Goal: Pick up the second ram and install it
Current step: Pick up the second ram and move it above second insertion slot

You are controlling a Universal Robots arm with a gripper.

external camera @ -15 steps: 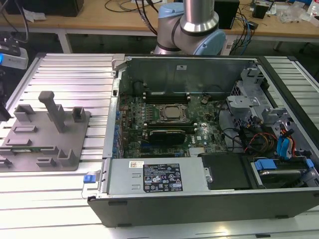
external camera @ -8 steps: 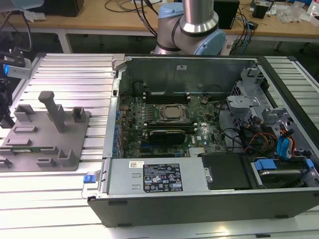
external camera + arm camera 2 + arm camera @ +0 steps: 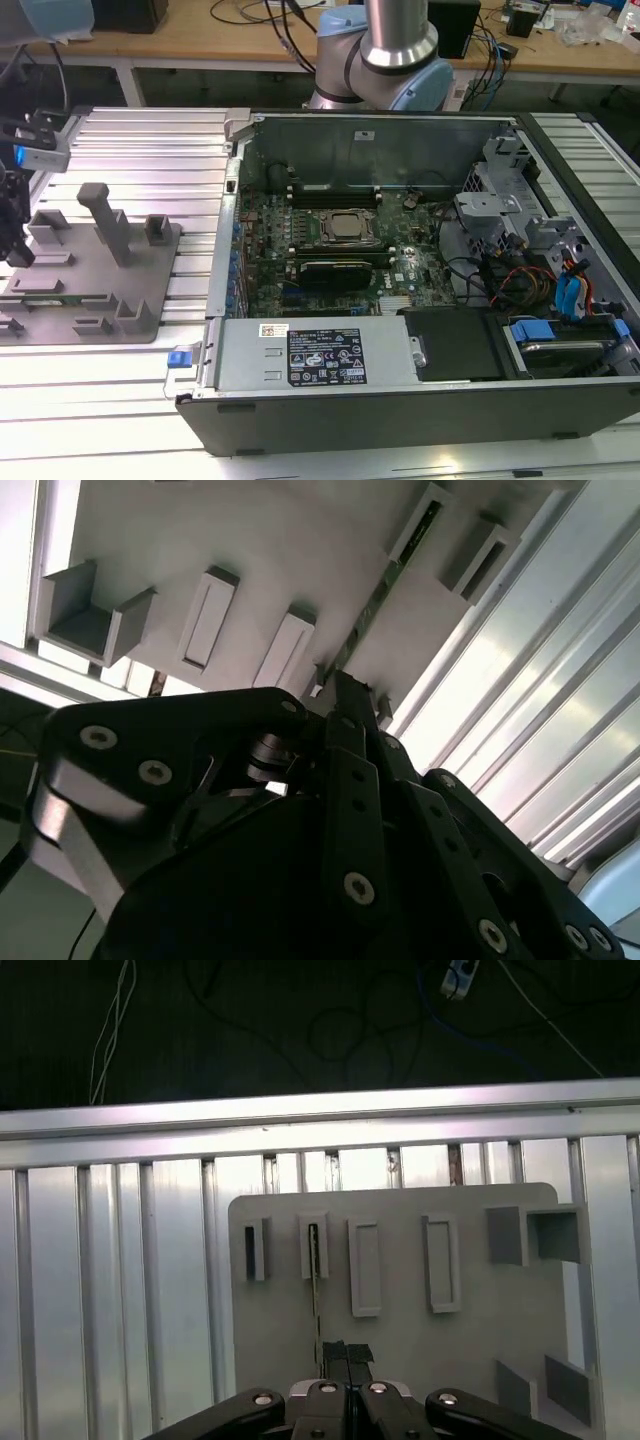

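The second ram (image 3: pixel 317 1290) shows edge-on as a thin green stick standing in a slot of the grey fixture (image 3: pixel 400 1360). In the second wrist view the ram (image 3: pixel 378 600) runs along the fixture toward the fingertips (image 3: pixel 352 695). My gripper (image 3: pixel 347 1352) hovers over the ram's near end with its two fingers together; the stick's line passes just beside them, not between. In the exterior view the gripper (image 3: pixel 16 252) hangs at the far left above the fixture (image 3: pixel 150 270), where the ram (image 3: pixel 62 298) lies low in its slot.
An open computer case (image 3: pixel 330 360) with its motherboard (image 3: pixel 330 240) fills the exterior view's middle and right. Grey posts and blocks (image 3: pixel 105 215) rise from the fixture. Ribbed aluminium table (image 3: pixel 120 1280) surrounds it. Cables (image 3: pixel 520 275) crowd the case's right side.
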